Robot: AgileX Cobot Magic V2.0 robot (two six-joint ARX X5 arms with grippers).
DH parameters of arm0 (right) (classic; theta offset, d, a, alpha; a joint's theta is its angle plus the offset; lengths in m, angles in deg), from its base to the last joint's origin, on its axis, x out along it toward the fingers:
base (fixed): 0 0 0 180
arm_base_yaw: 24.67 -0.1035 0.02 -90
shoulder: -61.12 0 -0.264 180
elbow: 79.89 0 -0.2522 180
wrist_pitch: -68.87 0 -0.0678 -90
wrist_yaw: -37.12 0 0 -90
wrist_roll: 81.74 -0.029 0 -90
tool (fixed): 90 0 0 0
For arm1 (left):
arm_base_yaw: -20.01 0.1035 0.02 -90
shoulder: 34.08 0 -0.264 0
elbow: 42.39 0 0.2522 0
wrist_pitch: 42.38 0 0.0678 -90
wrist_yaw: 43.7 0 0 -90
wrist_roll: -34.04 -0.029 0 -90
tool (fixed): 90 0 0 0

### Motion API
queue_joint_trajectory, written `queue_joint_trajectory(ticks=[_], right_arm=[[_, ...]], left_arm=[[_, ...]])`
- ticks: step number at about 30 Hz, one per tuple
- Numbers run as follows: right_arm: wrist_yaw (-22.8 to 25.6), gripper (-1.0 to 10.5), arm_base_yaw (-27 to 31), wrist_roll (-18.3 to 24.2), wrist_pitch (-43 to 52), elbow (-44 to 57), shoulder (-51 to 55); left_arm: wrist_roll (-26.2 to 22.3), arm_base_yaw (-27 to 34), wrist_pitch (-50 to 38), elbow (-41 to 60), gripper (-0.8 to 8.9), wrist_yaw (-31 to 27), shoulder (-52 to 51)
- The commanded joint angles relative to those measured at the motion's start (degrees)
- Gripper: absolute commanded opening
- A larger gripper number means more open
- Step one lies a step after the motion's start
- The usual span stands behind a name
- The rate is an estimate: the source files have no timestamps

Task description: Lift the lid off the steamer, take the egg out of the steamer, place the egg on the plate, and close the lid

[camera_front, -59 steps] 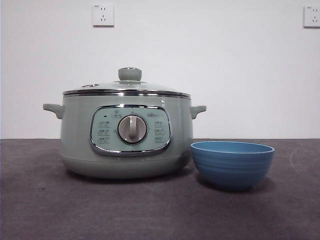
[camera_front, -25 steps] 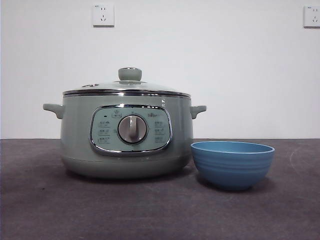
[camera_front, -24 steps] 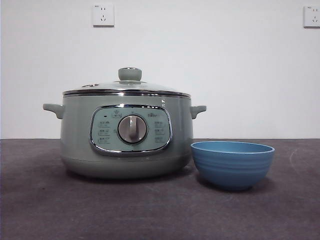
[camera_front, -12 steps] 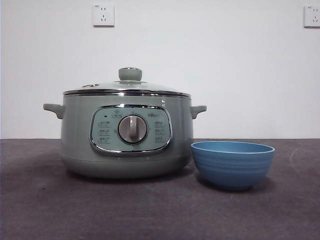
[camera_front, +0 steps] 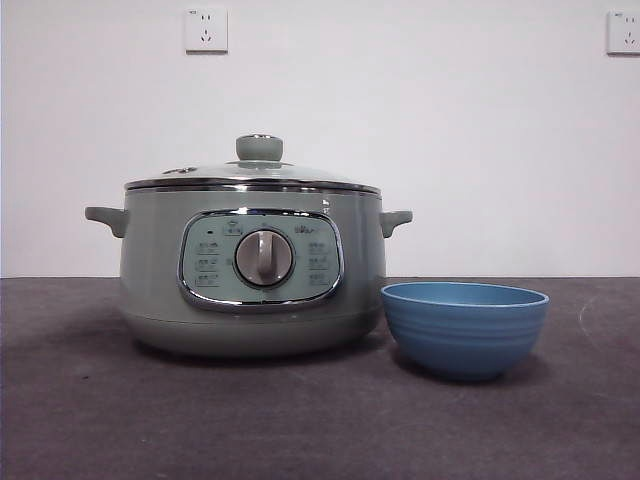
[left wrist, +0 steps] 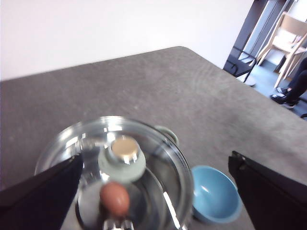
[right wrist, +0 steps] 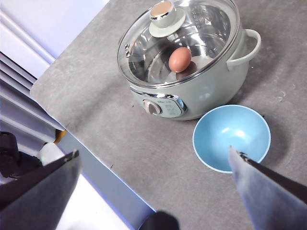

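Nothing of the job is done yet, by the look of it. The lid (camera_front: pixel 252 177) sits square on the steamer (camera_front: pixel 250 270), its knob (left wrist: pixel 122 155) untouched, and through the glass the egg (right wrist: pixel 180 59) lies inside on the rack. So all four steps are left: lid off, egg out, egg set down, lid back on. There is no plate that I can see; the only dish is a blue bowl (camera_front: pixel 465 327) standing just beside the steamer on the dark desk (camera_front: pixel 300 420), empty.

The left gripper (left wrist: pixel 153 191) is still short of the steamer, pointing nearly level toward it, its fingers (left wrist: pixel 41 196) spread wide and touching nothing. The right gripper (right wrist: pixel 153 191) is farther off, high over the desk edge with steamer and bowl both in its sight, its fingers (right wrist: pixel 266 191) also wide apart and empty. I would judge the left one better placed to go for the knob first.
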State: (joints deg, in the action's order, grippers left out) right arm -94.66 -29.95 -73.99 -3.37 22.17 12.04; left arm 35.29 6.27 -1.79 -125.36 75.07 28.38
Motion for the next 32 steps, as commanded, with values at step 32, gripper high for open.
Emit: queue_joint_trajectory(ticks=[32], right_arm=[[0.2, 6.0, -0.1, -0.3, 0.3, -0.1, -0.1]], left_arm=[[-6.0, -12.2, -17.1, -3.6, 5.93, -18.7, 31.2]])
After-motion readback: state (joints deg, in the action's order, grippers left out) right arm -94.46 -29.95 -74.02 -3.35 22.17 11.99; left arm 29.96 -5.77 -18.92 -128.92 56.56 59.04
